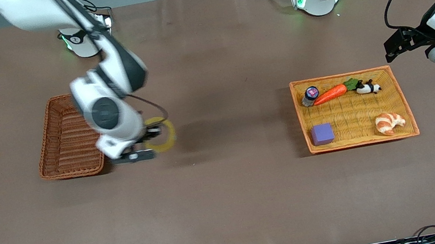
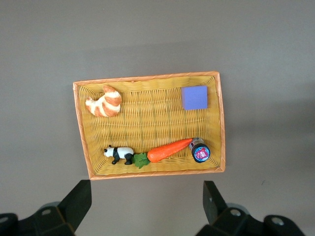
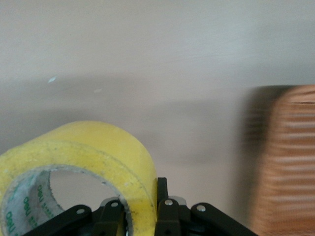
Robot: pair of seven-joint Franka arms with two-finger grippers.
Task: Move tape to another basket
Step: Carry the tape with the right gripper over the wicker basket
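The tape (image 1: 160, 134), a yellowish translucent ring, sits pinched in the right gripper (image 1: 153, 133), whose fingers (image 3: 165, 216) clamp the roll's wall, one inside the core and one outside. The roll hangs above bare table just beside the reddish-brown basket (image 1: 65, 138), on that basket's side toward the left arm's end. The right arm reaches down from its base at the top of the front view, its wrist bent over the basket's edge. Green lettering runs round the tape's grey inner core in the right wrist view, too small to read. The left gripper (image 2: 147, 209) waits with its fingers spread wide, high over the table near the orange-yellow tray basket (image 1: 397, 85), which holds a carrot (image 1: 330, 94), a panda figure (image 1: 367, 87), a small jar (image 1: 310, 95), a purple block (image 1: 322, 134) and a croissant (image 1: 389, 123)
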